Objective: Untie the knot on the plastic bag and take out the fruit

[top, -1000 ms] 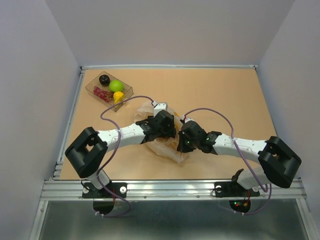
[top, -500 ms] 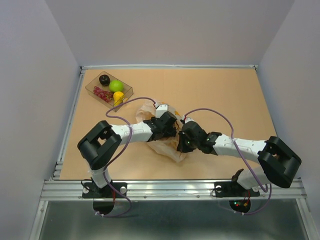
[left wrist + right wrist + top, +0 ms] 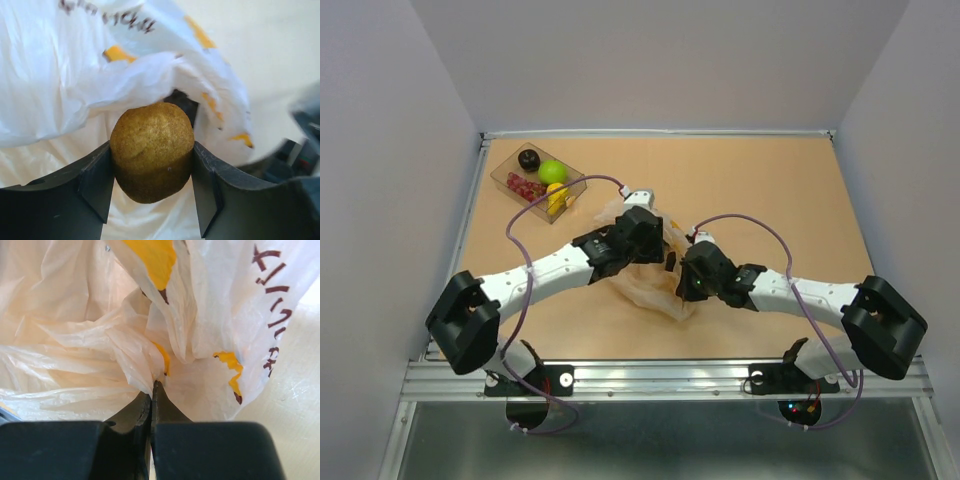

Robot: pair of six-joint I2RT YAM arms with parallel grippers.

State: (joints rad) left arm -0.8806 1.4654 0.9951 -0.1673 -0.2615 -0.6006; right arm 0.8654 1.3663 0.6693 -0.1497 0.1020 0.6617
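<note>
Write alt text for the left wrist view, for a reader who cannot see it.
The left gripper clamps a rough, olive-brown oval fruit between its two black fingers. Behind it lies the crumpled white plastic bag with orange-yellow print. Blurred dark parts sit at the right edge.

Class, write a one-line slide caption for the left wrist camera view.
Left gripper clamps a brownish-green oval fruit in front of the crumpled white, orange-printed plastic bag.
</note>
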